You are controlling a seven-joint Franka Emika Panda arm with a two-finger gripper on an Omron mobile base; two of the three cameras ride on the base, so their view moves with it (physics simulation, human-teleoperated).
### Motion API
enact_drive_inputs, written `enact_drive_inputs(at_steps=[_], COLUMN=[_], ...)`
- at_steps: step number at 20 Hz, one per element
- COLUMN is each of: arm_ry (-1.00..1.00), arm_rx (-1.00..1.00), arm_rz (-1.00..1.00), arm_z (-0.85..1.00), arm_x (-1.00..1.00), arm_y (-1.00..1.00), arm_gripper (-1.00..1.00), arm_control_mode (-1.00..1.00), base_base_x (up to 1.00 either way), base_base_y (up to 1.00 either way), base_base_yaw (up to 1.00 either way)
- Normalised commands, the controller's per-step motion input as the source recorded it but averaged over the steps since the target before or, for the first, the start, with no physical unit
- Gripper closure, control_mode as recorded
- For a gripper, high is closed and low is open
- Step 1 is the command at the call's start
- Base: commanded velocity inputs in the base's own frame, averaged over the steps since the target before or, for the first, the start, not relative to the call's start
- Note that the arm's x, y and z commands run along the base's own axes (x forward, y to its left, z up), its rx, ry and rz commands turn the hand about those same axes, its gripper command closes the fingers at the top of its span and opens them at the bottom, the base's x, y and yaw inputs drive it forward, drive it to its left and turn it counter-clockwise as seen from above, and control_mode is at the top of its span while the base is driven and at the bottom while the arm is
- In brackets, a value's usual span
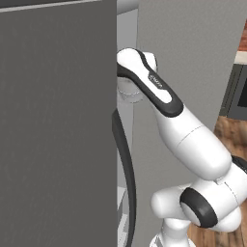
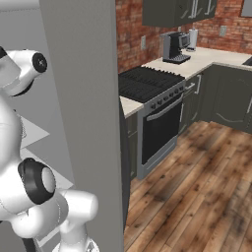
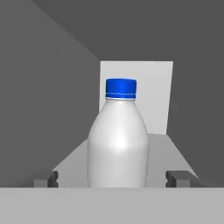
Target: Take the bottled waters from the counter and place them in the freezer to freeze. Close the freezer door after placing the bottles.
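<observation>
Bottled water (image 3: 118, 135) stands upright on a pale grey shelf (image 3: 164, 151) inside the freezer, and you see it through the hand view alone: blue cap, white body, squarely between the two dark fingertips (image 3: 46, 178) of the pincer (image 3: 114, 178). The tips stand wide apart, each clear of the bottle's sides, so nothing is clamped. Grey walls close in on both sides, with a lighter back panel behind the cap.

From the left base view you get the arm (image 1: 193, 144) reaching through the narrow gap between the freezer door (image 1: 58, 125) and the neighbouring grey panel; its wrist sits right at the door's edge. The right base view gives you what the others hide: the stove (image 2: 147, 83), the beige countertop (image 2: 197, 59) with a coffee machine (image 2: 174, 47), and open wooden floor (image 2: 197, 187) to the right.
</observation>
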Motion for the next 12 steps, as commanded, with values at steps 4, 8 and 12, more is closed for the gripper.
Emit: enact_drive_inputs(at_steps=[4, 8, 12], arm_ry=[0.0, 0.0, 0.0], arm_rx=[0.0, 0.0, 0.0], arm_rz=[-0.06, -0.03, -0.03], arm_z=[0.02, 0.1, 0.19], arm_x=[-0.3, -0.34, -0.52], arm_y=[-0.72, -0.8, -0.74], arm_gripper=[-1.0, -1.0, -1.0], arm_control_mode=[-1.0, -1.0, -1.0], base_base_x=[0.0, 0.0, 0.0], base_base_y=[0.0, 0.0, 0.0], base_base_yaw=[0.0, 0.0, 0.0])
